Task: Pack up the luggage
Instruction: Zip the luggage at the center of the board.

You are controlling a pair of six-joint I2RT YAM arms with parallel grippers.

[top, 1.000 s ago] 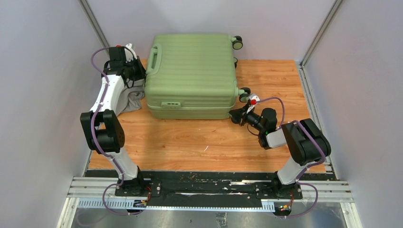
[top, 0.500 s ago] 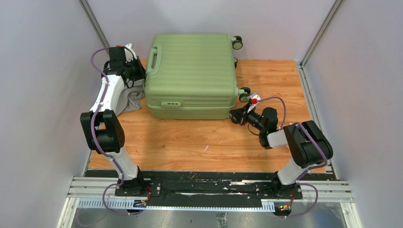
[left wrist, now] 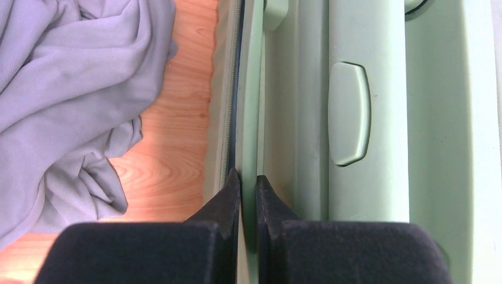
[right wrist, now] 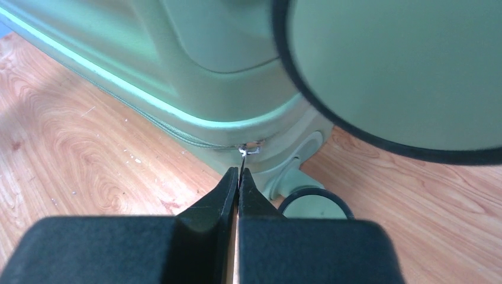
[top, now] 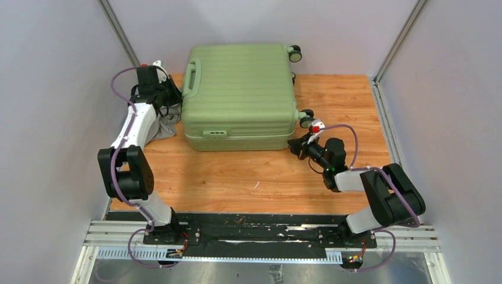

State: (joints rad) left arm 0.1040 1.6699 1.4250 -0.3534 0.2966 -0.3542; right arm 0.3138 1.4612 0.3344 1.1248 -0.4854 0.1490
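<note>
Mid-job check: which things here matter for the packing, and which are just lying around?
In the job: luggage, closed; its zipper pull, pinched by the right tool; left tool, clamped on its rim.
Lying about: grey cloth, beside the luggage, outside it.

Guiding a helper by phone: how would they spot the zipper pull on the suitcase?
Find the big light-green suitcase on the wooden table. Go to its near right corner, beside the wheel. The zipper pull is the small silvery tab on the seam there, metal amid green plastic, pinched by the right gripper.
</note>
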